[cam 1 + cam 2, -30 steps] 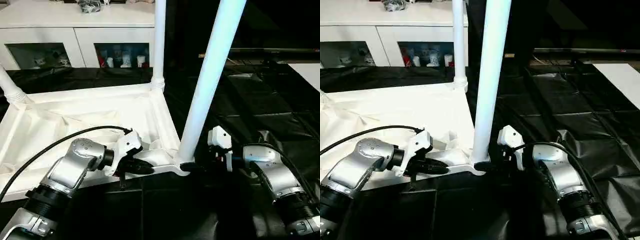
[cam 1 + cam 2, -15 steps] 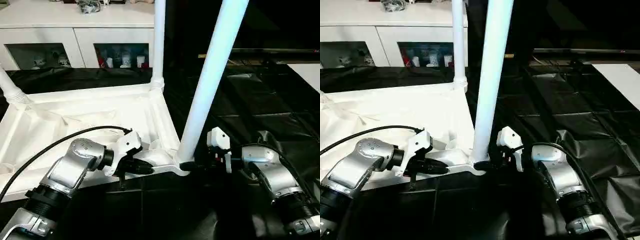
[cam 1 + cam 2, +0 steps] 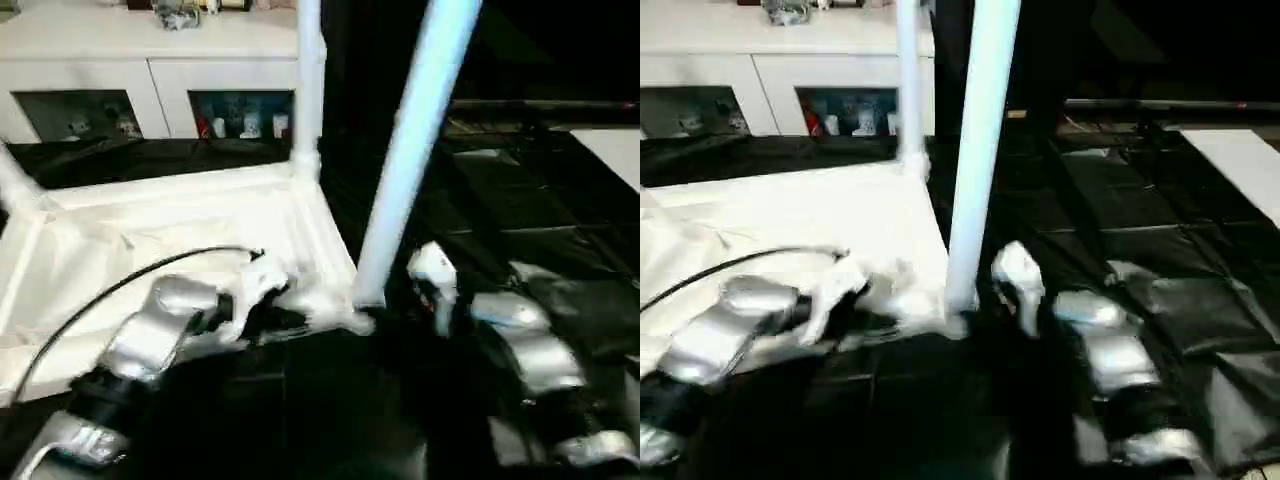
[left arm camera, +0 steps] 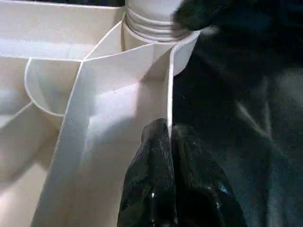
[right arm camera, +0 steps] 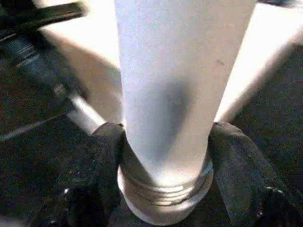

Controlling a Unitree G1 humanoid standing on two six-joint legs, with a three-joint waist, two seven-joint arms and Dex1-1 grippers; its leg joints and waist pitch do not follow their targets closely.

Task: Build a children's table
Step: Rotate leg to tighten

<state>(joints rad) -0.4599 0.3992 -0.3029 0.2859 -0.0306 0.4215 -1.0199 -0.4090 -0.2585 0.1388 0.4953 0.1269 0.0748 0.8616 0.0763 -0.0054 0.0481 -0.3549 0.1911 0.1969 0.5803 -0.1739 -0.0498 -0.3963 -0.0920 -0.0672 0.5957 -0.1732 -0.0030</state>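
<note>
We see a smooth white plastic tabletop (image 4: pixel 113 94) and leg (image 5: pixel 175 94), glossy black sheeting (image 3: pixel 560 210), and silver metal forearms (image 3: pixel 1110 350).

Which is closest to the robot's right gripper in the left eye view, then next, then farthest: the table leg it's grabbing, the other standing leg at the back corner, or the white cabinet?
1. The near leg, right between the right gripper fingers.
2. The back leg, standing at the tabletop's far corner.
3. The white cabinet, behind the tabletop.

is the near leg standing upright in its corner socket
Nearly upright, leaning slightly. The leg rises from the tabletop corner, base threads seated.
</note>
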